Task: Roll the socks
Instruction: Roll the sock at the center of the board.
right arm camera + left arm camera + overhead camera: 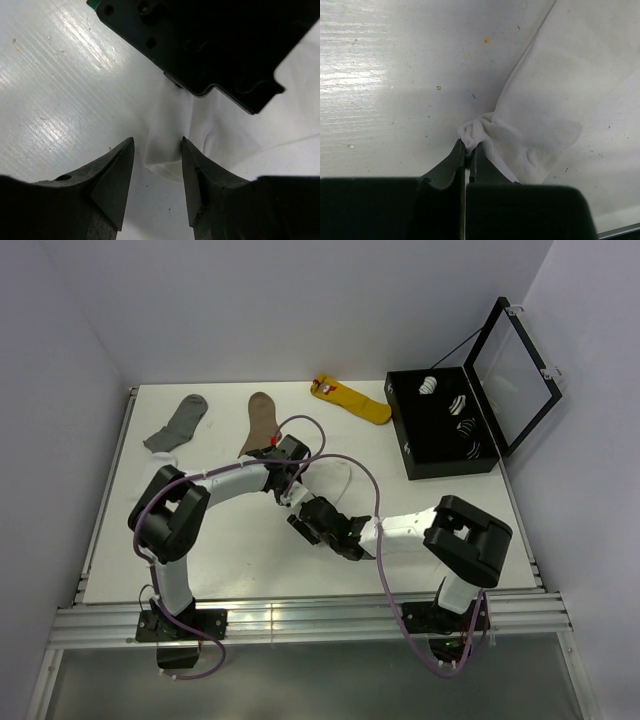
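White sock fabric (555,90) lies flat on the white table and runs up to the right in the left wrist view. My left gripper (468,146) is shut on a bunched corner of it, right at the table surface. In the right wrist view a folded edge of the same white sock (167,135) sits between the fingers of my right gripper (157,142), which stands open around it; one fingertip (186,145) is close against the cloth. From above, the left gripper (286,485) and right gripper (304,521) meet near the table's middle. No stripes show on this white sock.
A grey sock (178,422), a brown sock (258,423) and a yellow sock (352,400) lie along the back of the table. A black box (400,435) with its lid (515,370) up stands at the back right and holds rolled socks. Cables loop over both arms.
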